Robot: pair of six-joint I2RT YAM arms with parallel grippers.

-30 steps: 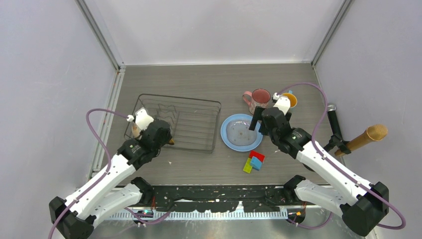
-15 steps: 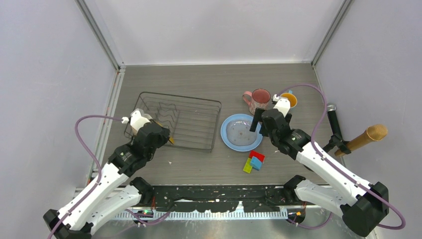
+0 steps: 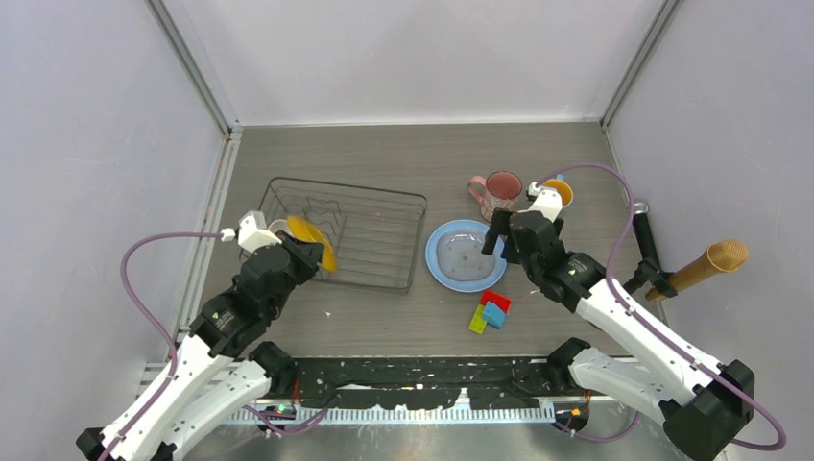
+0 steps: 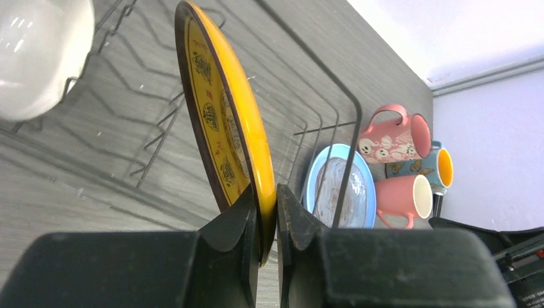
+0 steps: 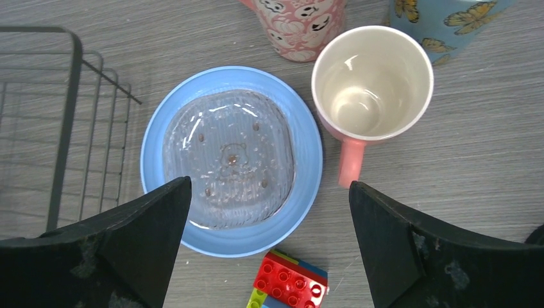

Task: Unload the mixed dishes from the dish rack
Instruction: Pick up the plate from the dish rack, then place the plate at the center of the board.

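My left gripper (image 3: 309,255) (image 4: 268,212) is shut on the lower rim of the yellow dark-patterned plate (image 3: 313,240) (image 4: 221,109), which stands on edge over the near left part of the dish rack (image 3: 379,230) (image 4: 324,96). The cream bowl (image 4: 35,54) sits in the rack beside it. On the table right of the rack lie the light blue plate (image 3: 466,257) (image 5: 231,160), the speckled pink mug (image 3: 499,189) (image 5: 298,25), the salmon mug (image 5: 372,83) and the blue mug (image 3: 560,192) (image 5: 442,19). My right gripper (image 3: 507,236) (image 5: 269,186) hangs open above the blue plate and salmon mug, holding nothing.
Red, blue and green blocks (image 3: 491,312) (image 5: 292,282) lie just in front of the blue plate. A black stand (image 3: 645,240) with a brown cone (image 3: 715,259) sits at the right wall. Grey walls close in both sides and the back.
The left arm has risen a little, its jaws have closed further on the yellow plate, and the plate now shows upright above the rack. The right arm has barely moved.
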